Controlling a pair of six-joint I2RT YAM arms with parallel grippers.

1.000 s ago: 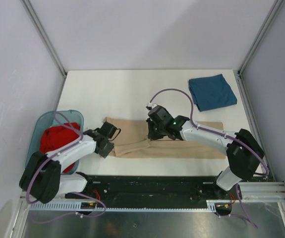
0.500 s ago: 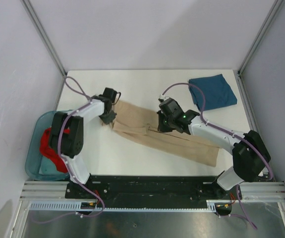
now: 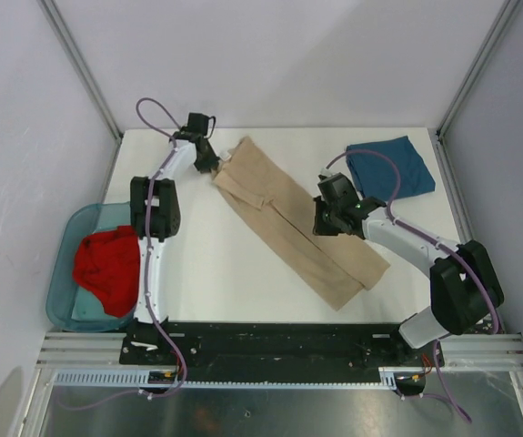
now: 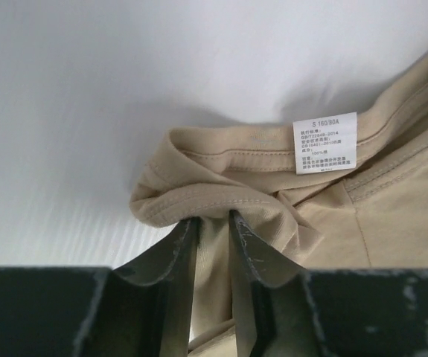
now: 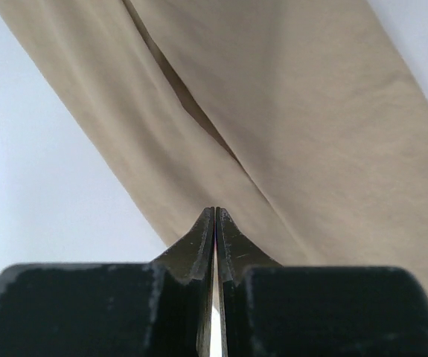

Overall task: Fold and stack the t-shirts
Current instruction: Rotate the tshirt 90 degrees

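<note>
The tan t-shirt (image 3: pixel 288 218), folded into a long strip, lies diagonally from the far left toward the near right of the table. My left gripper (image 3: pixel 209 164) is shut on its collar end; in the left wrist view the fingers (image 4: pixel 214 217) pinch bunched tan cloth below the white neck label (image 4: pixel 325 143). My right gripper (image 3: pixel 320 221) is at the strip's right edge, its jaws (image 5: pixel 215 212) shut and empty above the tan cloth (image 5: pixel 303 111). The teal-blue t-shirt (image 3: pixel 388 168) lies folded at the far right. The red t-shirt (image 3: pixel 106 266) is crumpled in a bin.
A translucent teal bin (image 3: pixel 65 305) holding the red shirt stands off the table's left edge. Grey walls and metal posts enclose the white table (image 3: pixel 234 264) on three sides. The black base rail runs along the near edge.
My left gripper has swung from the near left to the far left, dragging the collar end. The tan strip has turned from lying level to diagonal. My right gripper has shifted right with it.
</note>
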